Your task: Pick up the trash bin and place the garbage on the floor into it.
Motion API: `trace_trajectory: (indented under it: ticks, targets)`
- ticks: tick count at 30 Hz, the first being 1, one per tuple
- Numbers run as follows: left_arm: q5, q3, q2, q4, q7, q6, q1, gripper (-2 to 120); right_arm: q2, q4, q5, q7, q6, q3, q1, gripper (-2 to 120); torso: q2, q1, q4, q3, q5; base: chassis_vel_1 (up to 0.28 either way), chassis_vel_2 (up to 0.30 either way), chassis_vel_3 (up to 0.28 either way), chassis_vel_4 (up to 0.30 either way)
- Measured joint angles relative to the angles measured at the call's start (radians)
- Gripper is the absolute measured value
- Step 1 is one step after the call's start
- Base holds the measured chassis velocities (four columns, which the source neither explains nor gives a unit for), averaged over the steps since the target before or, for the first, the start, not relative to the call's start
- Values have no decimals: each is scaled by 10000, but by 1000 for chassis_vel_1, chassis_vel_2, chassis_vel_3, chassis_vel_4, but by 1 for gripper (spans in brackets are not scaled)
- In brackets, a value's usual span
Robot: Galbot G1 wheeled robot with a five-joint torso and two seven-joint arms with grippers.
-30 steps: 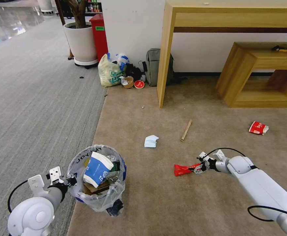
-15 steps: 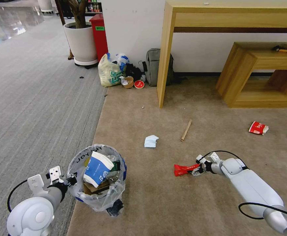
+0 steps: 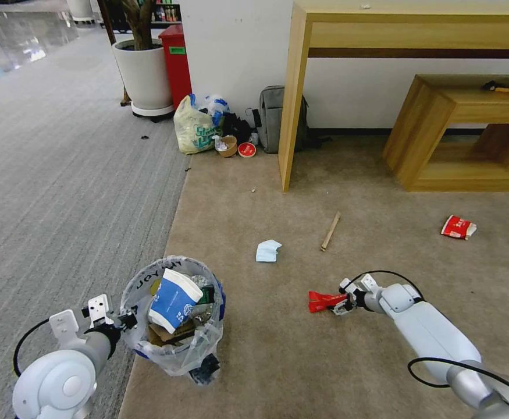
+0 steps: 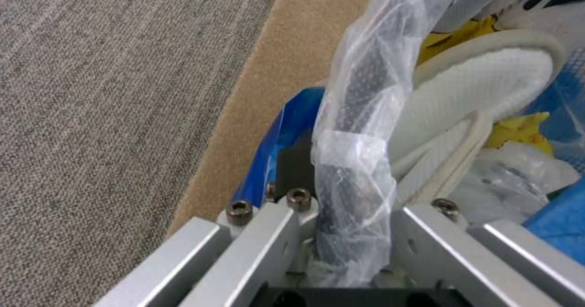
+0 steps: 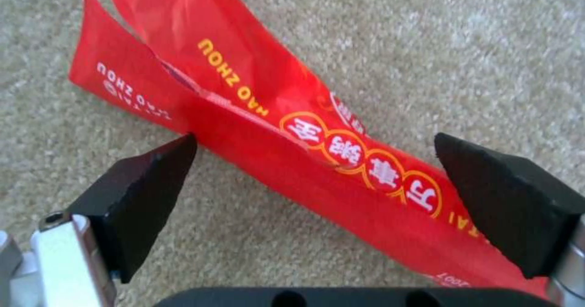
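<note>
Right gripper [image 5: 317,179] hung low over the floor [image 3: 266,361], its pads apart either side of a red wrapper [image 5: 292,138] whose far end ran out of sight. Left gripper [image 3: 127,319] was clamped on the bagged rim of the trash bin [image 3: 175,349].

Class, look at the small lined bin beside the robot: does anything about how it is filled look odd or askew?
Yes. In the small round trash bin, a blue-white paper cup lies tilted above the rim. The left gripper is clamped on the bag-wrapped rim.
</note>
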Motion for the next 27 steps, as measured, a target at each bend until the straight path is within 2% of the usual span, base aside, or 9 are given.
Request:
trace_trajectory:
  ticks: [3,5,6,12,13,16,18,20,27]
  targets:
    - [-1,7,3,-2,-2,0,-12,0,3,-24,3,79,2,10,-10,92,0,0,-1,0,0,0,0,0,0]
    - [-1,12,11,-2,-3,0,-26,0,-6,-27,70,176,-5,16,-43,81,0,0,-2,0,1,0,0,0,0]
    - [-1,12,11,-2,-3,0,-26,0,-6,-27,70,176,-5,16,-43,81,0,0,-2,0,1,0,0,0,0]
    - [-2,42,11,-1,-3,0,-26,0,-14,24,156,281,-79,50,-94,58,0,0,0,-1,0,0,0,0,0]
    - [-2,42,11,-1,-3,0,-26,0,-14,24,156,281,-79,50,-94,58,0,0,0,-1,0,0,0,0,0]
    - [-17,41,55,-1,0,0,-48,0,60,61,190,438,-138,80,-161,39,0,-1,-2,-2,-3,0,0,0,0]
    - [-21,39,60,-1,0,0,-50,0,64,70,192,453,-140,82,-168,38,1,-1,-2,-3,-3,0,0,0,0]
    - [-24,39,59,6,3,0,-60,0,72,117,227,510,-154,92,-219,26,1,-1,1,-2,0,0,0,0,0]
    - [-25,52,59,15,9,0,-76,0,54,167,266,694,-191,149,-294,9,0,-1,6,0,7,0,0,0,0]
